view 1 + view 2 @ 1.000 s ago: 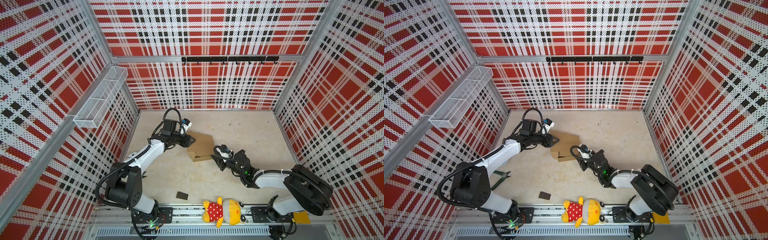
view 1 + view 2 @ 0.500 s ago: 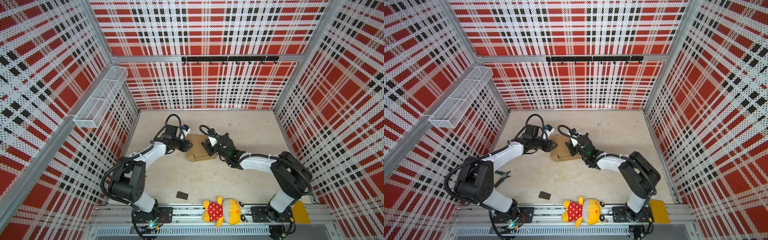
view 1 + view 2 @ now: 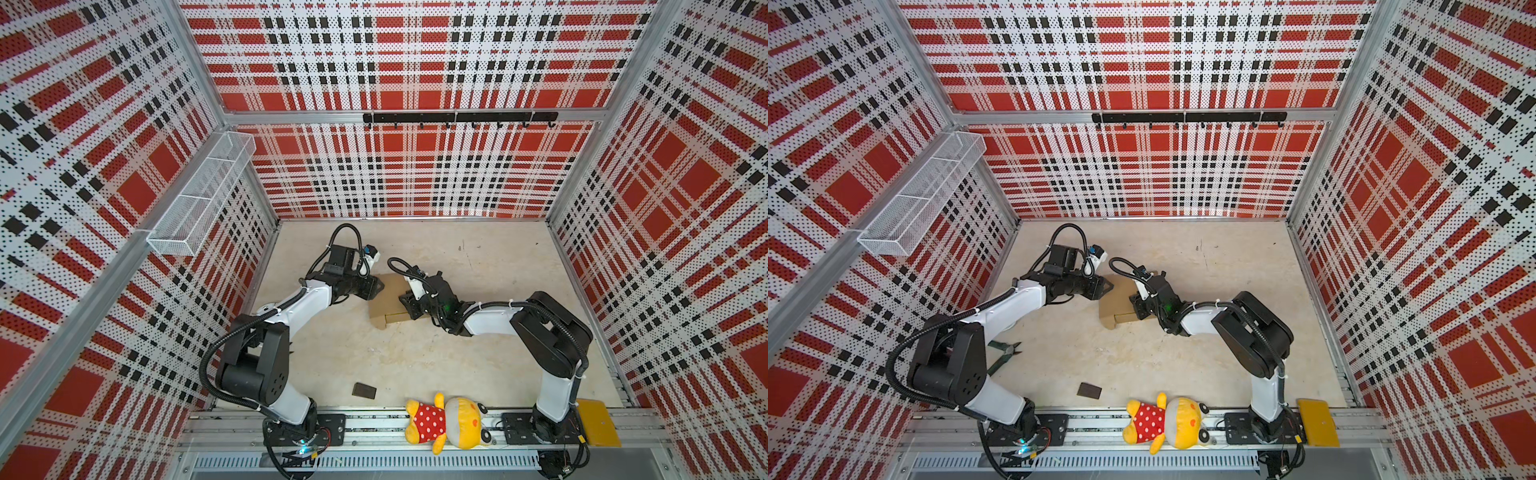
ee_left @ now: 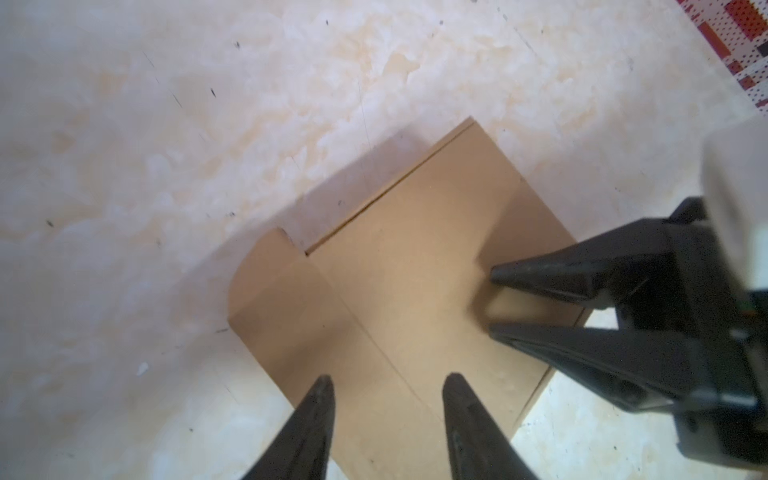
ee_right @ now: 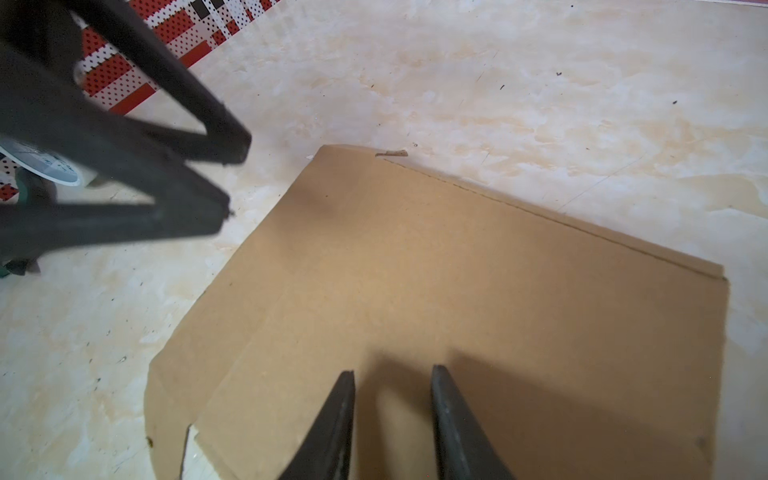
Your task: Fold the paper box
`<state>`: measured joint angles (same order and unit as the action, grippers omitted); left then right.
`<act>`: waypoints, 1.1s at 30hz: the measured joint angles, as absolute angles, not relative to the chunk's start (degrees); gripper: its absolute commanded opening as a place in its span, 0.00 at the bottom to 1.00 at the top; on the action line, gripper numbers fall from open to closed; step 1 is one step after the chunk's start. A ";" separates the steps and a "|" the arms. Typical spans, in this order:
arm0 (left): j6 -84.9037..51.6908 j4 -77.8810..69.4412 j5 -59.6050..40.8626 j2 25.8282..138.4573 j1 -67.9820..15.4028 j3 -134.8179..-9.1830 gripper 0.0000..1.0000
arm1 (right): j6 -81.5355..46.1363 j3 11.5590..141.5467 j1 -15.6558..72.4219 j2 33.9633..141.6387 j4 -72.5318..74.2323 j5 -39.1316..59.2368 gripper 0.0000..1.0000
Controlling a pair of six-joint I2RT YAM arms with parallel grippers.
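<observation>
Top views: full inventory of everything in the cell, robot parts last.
paper box: 1, brown, mid-table
block: 1, dark brown, front of table
plush toy: 1, yellow with red spotted top, on front rail
pad: 1, yellow, right end of front rail
pliers: 1, dark green, table near left wall
wire basket: 1, white, left wall
hook rail: 1, black, back wall
table: 1, beige
left pincer: 1, black, open, over the box
right pincer: 1, black, open, over the box
</observation>
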<state>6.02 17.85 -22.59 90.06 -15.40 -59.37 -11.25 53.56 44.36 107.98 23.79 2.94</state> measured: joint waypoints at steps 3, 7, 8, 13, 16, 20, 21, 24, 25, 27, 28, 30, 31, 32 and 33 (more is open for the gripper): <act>6.35 18.70 -22.09 90.83 -15.16 -63.37 0.52 | -11.38 53.52 44.40 108.38 24.27 2.94 0.33; 7.40 19.79 -21.71 94.67 -15.51 -69.06 0.57 | -11.11 52.69 44.40 108.42 25.52 2.90 0.33; 7.77 20.29 -21.58 96.14 -15.62 -70.50 0.58 | -10.90 52.36 44.40 108.36 25.93 2.87 0.33; 10.24 24.80 -20.64 105.03 -16.56 -78.30 0.62 | -8.54 49.69 44.62 105.86 25.47 2.22 0.33; 11.77 27.75 -20.05 110.08 -16.95 -82.43 0.62 | -6.87 47.66 44.62 102.59 22.35 1.93 0.33; 13.69 30.87 -18.90 113.58 -18.06 -84.07 0.59 | -5.04 44.91 44.62 97.51 17.87 1.37 0.35; 14.24 31.66 -18.59 113.97 -18.46 -84.07 0.58 | -4.80 44.21 44.62 96.25 17.19 1.23 0.36; 15.38 33.41 -17.67 114.41 -19.22 -84.05 0.51 | -3.99 41.93 44.62 91.70 15.66 0.93 0.40; 15.66 33.76 -17.45 114.43 -19.40 -84.05 0.49 | -3.79 41.32 44.62 90.26 15.46 0.93 0.41; 16.12 33.95 -17.02 114.43 -19.68 -84.05 0.44 | -3.55 40.71 44.62 88.14 14.70 0.86 0.43; 16.38 33.95 -16.56 114.43 -19.77 -84.05 0.41 | -3.44 40.56 44.62 87.24 14.17 0.82 0.44; 16.91 33.91 -16.03 114.41 -19.94 -84.05 0.38 | -3.40 39.88 44.62 85.49 13.54 0.73 0.44; 16.99 33.89 -15.90 114.39 -19.92 -84.03 0.38 | -3.46 39.33 44.62 84.64 13.47 0.69 0.45; 17.02 33.76 -15.86 114.30 -19.92 -83.88 0.38 | -3.60 38.85 44.62 84.01 13.47 0.64 0.45; 16.99 33.50 -15.86 114.13 -19.97 -83.55 0.38 | -3.73 38.35 44.62 83.53 13.52 0.60 0.45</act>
